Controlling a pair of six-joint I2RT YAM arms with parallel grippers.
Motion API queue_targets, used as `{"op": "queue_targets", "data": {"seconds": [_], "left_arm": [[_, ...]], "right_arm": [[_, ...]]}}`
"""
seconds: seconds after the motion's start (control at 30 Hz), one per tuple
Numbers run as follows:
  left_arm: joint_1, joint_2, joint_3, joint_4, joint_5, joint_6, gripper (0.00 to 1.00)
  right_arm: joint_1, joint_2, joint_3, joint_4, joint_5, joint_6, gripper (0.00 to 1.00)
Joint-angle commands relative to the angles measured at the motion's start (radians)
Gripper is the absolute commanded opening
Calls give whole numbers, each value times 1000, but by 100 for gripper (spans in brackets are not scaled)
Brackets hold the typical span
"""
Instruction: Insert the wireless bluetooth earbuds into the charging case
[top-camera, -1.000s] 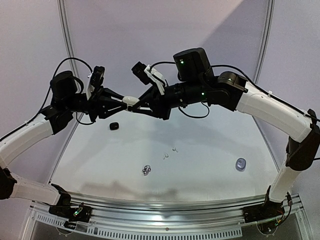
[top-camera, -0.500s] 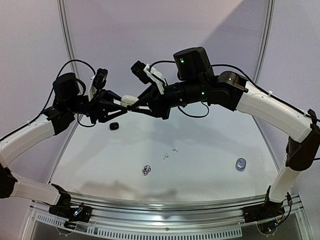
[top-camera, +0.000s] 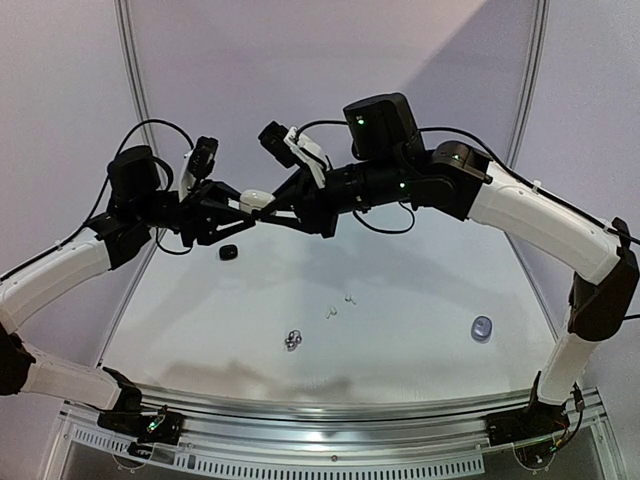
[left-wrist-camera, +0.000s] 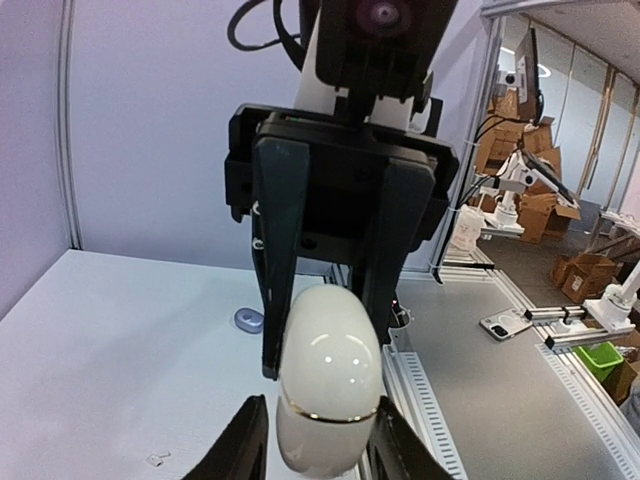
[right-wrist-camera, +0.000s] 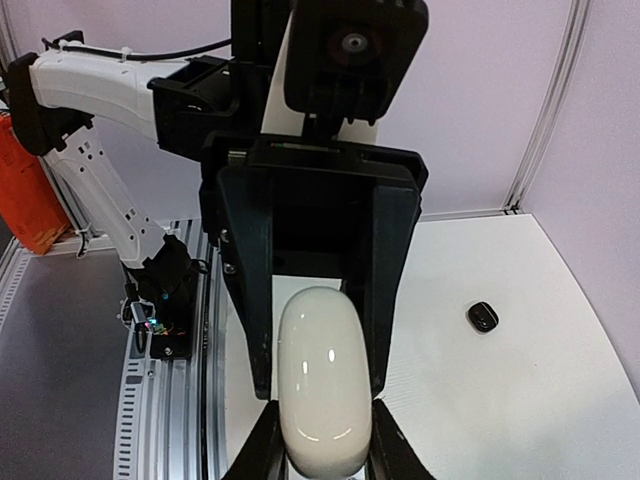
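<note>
In the top view the fingers of both arms cover the ends of the white charging case (top-camera: 257, 200). In the left wrist view its near end shows whole, just above the bottom edge. Whether the left gripper (left-wrist-camera: 318, 405) presses the case or only flanks it cannot be told. The earbuds (top-camera: 291, 340) on the table (top-camera: 420, 290) are mere specks, though two look white.

Below my arms the white tabletop (top-camera: 420, 270) carries a black case (top-camera: 229, 252), a bluish case (top-camera: 482, 328), white earbuds (top-camera: 350, 298) and silvery earbuds (top-camera: 292, 341).
</note>
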Motion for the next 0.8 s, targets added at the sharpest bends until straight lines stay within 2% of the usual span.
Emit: {"op": "queue_targets", "data": {"seconds": [0.0, 0.1, 0.2, 0.4, 0.5, 0.53, 0.63, 0.77], "left_arm": [[3, 15, 19, 9, 23, -11, 33], [3, 17, 22, -2, 27, -5, 22], [3, 20, 33, -51, 37, 24, 2], [3, 20, 31, -65, 34, 61, 0], [3, 11, 13, -43, 20, 62, 0], [3, 8, 5, -25, 15, 57, 0], [3, 4, -9, 21, 10, 59, 0], [2, 5, -5, 28, 35, 85, 0]], "right_arm": [[3, 21, 37, -19, 1, -18, 0], [3, 35, 78, -70, 13, -28, 0], [3, 57, 130, -144, 33, -44, 0], [3, 62, 145, -164, 54, -46, 0], [3, 56, 135, -134, 77, -24, 51], [4, 50, 124, -114, 75, -21, 60], [3, 30, 103, -62, 74, -14, 65], [2, 48, 106, -73, 108, -13, 61]]}}
